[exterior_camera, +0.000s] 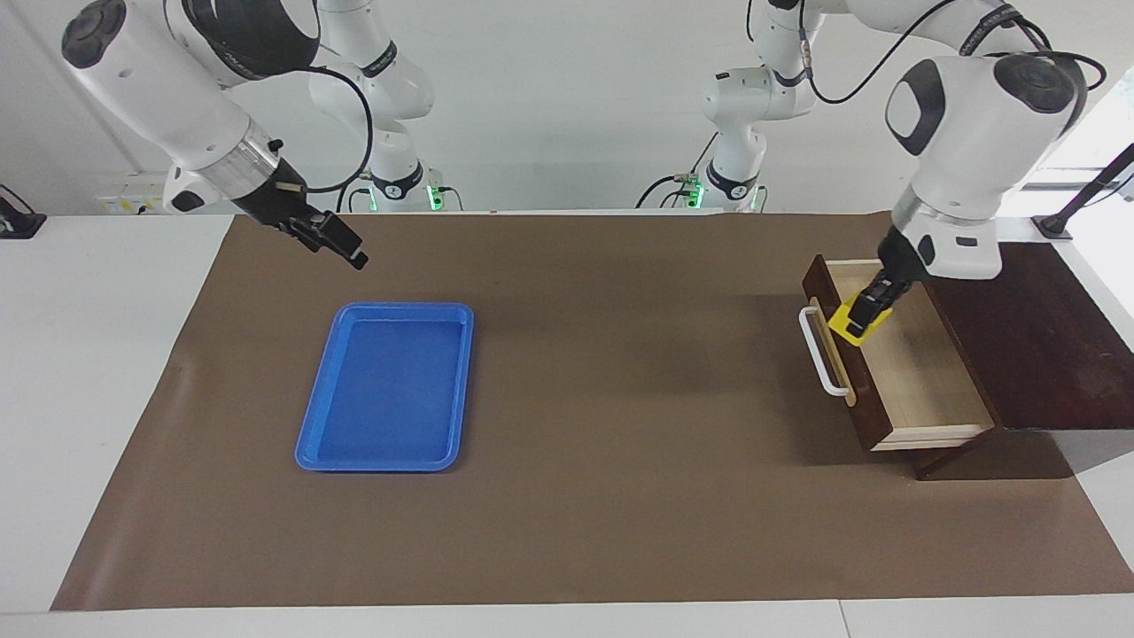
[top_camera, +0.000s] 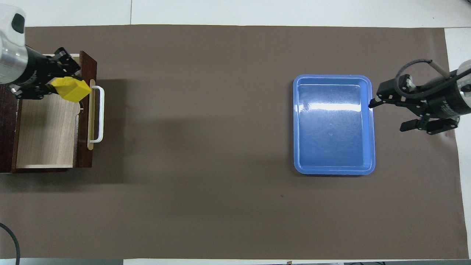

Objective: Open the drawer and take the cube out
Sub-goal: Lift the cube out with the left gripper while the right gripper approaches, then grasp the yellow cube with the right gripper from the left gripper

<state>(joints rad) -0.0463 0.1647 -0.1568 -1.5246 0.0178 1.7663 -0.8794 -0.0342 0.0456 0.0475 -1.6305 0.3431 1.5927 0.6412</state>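
Bright, even illumination from above; soft shadows fall beside the drawer point(exterior_camera: 912, 381) and blue tray point(top_camera: 371, 121), whose floor carries white glare. Both views sharp, without visible edge distortion.

A robot lab, two big white robot arms point(exterior_camera: 966, 133) with black cables, plain white wall, white table point(exterior_camera: 97, 354) with brown paper sheet point(exterior_camera: 620, 399), nothing homey around
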